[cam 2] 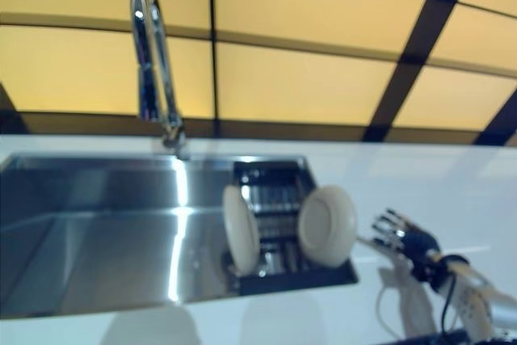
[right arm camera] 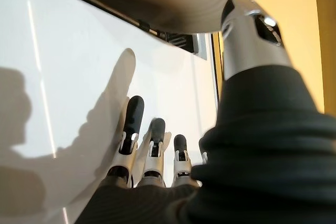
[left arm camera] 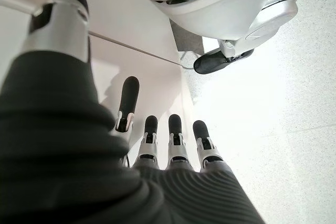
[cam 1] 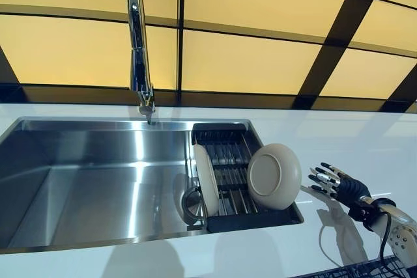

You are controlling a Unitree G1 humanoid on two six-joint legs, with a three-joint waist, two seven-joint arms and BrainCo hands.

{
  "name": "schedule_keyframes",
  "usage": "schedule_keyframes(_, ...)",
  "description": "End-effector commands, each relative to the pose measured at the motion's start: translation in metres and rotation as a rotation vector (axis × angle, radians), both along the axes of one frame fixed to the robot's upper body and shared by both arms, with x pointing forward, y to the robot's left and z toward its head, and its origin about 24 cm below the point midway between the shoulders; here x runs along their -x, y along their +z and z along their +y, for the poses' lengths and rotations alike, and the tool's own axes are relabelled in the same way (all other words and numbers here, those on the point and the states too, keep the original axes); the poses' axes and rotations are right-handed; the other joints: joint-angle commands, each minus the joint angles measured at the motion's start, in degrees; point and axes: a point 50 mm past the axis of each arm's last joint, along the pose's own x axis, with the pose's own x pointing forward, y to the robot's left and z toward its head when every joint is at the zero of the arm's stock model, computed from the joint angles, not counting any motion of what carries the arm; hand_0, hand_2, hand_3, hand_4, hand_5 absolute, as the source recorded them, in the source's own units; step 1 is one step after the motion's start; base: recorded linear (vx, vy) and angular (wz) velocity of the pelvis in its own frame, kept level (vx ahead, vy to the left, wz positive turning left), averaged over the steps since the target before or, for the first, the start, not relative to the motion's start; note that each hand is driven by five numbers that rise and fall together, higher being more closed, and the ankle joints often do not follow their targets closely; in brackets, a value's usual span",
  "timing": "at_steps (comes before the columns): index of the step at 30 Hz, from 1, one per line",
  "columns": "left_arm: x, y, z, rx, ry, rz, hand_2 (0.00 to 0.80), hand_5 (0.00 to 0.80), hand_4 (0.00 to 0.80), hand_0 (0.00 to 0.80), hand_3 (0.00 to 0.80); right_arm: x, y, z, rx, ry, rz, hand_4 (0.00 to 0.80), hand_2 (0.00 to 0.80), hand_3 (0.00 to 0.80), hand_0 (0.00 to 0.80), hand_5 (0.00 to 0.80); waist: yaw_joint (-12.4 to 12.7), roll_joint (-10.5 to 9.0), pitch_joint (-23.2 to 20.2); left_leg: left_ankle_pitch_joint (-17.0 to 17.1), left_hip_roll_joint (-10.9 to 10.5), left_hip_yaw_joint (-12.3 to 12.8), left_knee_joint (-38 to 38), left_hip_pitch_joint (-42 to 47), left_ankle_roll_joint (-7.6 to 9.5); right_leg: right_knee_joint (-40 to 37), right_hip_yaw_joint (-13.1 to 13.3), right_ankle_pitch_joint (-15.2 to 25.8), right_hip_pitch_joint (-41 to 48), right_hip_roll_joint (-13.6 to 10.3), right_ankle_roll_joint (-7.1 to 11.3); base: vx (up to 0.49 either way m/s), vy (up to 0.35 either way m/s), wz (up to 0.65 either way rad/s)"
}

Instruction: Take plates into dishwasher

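You see a brushed stainless-steel sink basin (cam 1: 98, 187) set into a glossy white countertop (cam 1: 365, 141), with a tall chrome gooseneck tap (cam 1: 138, 50) standing at the basin's 12 o'clock edge. A black slatted drying rack (cam 1: 228, 161) fills the basin's 3 o'clock end. Two round cream ceramic plates stand on edge in that rack: the left plate (cam 1: 206, 179) is turned nearly edge-on to you, and the right plate (cam 1: 273, 176) leans at the rack's 3 o'clock rim with its underside toward you. A small round metal strainer (cam 1: 191, 205) lies on the basin floor, at 7 o'clock from the left plate and touching or just beside it. Your right hand (cam 1: 335, 181) hovers over the countertop at 3 o'clock from the right plate, near it but apart; its fingers (right arm camera: 133, 116) are straight and spread, and it has hold of nothing. Your left hand (left arm camera: 157, 182) shows only in the left wrist view, hanging over a pale speckled floor (left arm camera: 273, 108) with its fingers extended and relaxed, holding nothing. Behind the tap, amber backlit wall panels (cam 1: 260, 63) are split by dark bars.
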Motion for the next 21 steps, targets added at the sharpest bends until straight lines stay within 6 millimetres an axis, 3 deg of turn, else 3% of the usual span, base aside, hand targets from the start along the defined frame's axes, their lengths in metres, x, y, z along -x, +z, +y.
schedule_keyframes(1, -0.052, 0.011, 0.000, -0.009, -0.017, -0.152, 0.000, 0.000, 0.000, 0.000, 0.000, -0.005, 0.006, 0.031, -0.017, 0.136, -0.031, 0.000, 0.000, 0.000, 0.000, 0.000, -0.60, -0.69, 1.00, 0.63, -1.07, 0.09, 0.99, -2.53, 2.87, 1.65, -1.73, -2.03, 4.29, -2.86, 5.17, 0.000, 0.000, 0.00)
schedule_keyframes(6, -0.052, 0.012, -0.001, -0.007, -0.021, -0.155, 0.000, 0.000, 0.000, 0.000, 0.000, -0.002, 0.002, 0.046, 0.001, 0.185, -0.034, 0.000, 0.000, 0.000, 0.000, 0.000, -0.66, -0.64, 1.11, 0.51, -1.19, 0.26, 0.99, -2.49, 3.08, 1.74, -1.60, -1.92, 4.12, -2.92, 5.30, 0.000, 0.000, 0.00)
schedule_keyframes(21, -0.056, 0.012, -0.002, -0.007, -0.034, -0.150, 0.000, 0.000, 0.000, 0.000, 0.000, -0.003, 0.007, 0.054, 0.040, 0.200, -0.060, 0.000, 0.000, 0.000, 0.000, 0.000, -0.36, -0.59, 0.85, 0.48, -1.40, 0.32, 0.99, -2.59, 3.09, 1.62, -1.84, -1.70, 3.98, -3.09, 5.45, 0.000, 0.000, 0.00)
